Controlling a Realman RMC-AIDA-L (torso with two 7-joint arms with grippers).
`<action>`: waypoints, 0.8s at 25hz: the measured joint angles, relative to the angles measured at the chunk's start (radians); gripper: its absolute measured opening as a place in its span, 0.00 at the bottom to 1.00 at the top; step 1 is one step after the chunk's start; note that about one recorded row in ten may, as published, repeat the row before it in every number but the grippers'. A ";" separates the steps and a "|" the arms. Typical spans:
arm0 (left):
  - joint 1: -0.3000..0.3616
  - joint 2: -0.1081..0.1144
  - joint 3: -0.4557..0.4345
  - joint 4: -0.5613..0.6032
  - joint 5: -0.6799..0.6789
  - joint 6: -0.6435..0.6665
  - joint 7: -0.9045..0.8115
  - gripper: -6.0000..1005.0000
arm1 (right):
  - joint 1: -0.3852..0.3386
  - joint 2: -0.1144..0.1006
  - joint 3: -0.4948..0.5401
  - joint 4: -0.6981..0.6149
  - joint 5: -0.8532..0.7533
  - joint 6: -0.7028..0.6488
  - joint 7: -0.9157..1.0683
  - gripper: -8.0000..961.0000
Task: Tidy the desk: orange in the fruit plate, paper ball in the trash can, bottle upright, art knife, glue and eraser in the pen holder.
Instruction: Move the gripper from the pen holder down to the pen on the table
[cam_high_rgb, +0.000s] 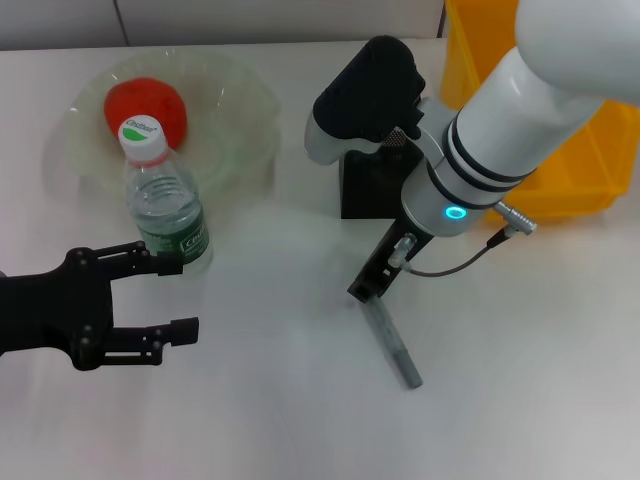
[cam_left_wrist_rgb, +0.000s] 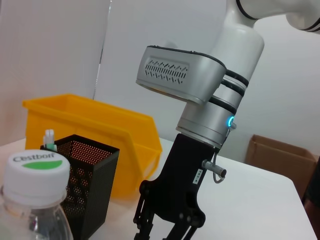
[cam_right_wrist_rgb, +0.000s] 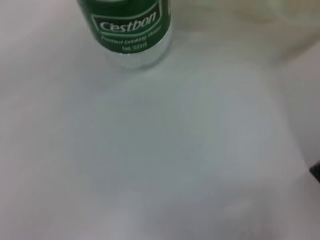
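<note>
The art knife lay flat on the bench, a grey bar just in front of the black mesh pen holder, and your right gripper sat right above its near end. You could not tell from these views whether those jaws had closed on the handle, so the main risk was a grasp catching only the tip: the knife would likely pivot or slip out on the lift and skid away. A long thin tool also has to enter the holder nearly upright; tilted, it could catch the rim and tip the light holder over. The yellow bin stood close behind, leaving your forearm little room. Your left gripper hung wide open beside the upright water bottle, one finger nearly touching its label; any stray sweep there could topple the bottle. The orange already rested in the fruit plate.
</note>
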 joint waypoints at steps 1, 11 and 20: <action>0.000 0.000 0.000 0.000 0.000 0.000 0.000 0.84 | 0.000 0.000 0.002 0.003 0.000 0.001 0.000 0.44; 0.002 0.000 -0.002 -0.008 0.000 -0.001 0.006 0.84 | 0.002 0.000 -0.004 0.020 -0.001 0.016 -0.008 0.35; 0.002 -0.001 -0.002 -0.008 0.000 0.003 0.006 0.84 | 0.001 0.000 -0.006 0.020 -0.001 0.017 -0.010 0.21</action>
